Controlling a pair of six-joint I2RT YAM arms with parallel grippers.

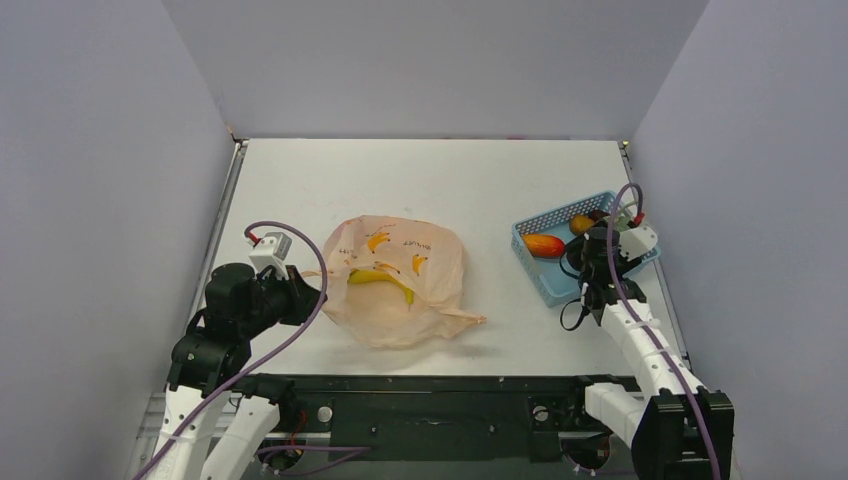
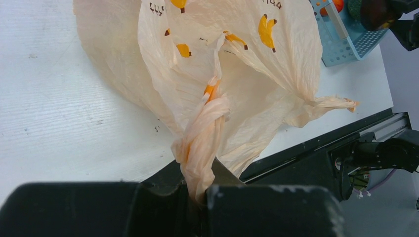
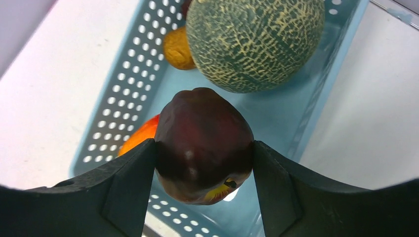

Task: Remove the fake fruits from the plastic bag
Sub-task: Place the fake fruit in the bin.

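Observation:
The peach-orange plastic bag [image 1: 395, 280] printed with bananas lies crumpled at the table's middle left. A yellow banana [image 1: 380, 278] shows through it. My left gripper [image 1: 300, 290] is at the bag's left side, shut on its twisted handle [image 2: 205, 133]. My right gripper [image 3: 205, 148] hangs over the light blue basket [image 3: 113, 89], shut on a dark maroon fruit [image 3: 203, 133]. Below it in the basket lie a ribbed green melon [image 3: 254, 39], a small orange fruit [image 3: 179, 48] and a red-orange mango [image 3: 141, 136]. Whatever else the bag holds is hidden.
The basket [image 1: 540, 275] stands at the table's right, close to the right edge, with the mango [image 1: 543, 245] and an orange fruit [image 1: 581, 224] showing. Grey walls close in the table on three sides. A black rail [image 1: 430, 400] runs along the near edge.

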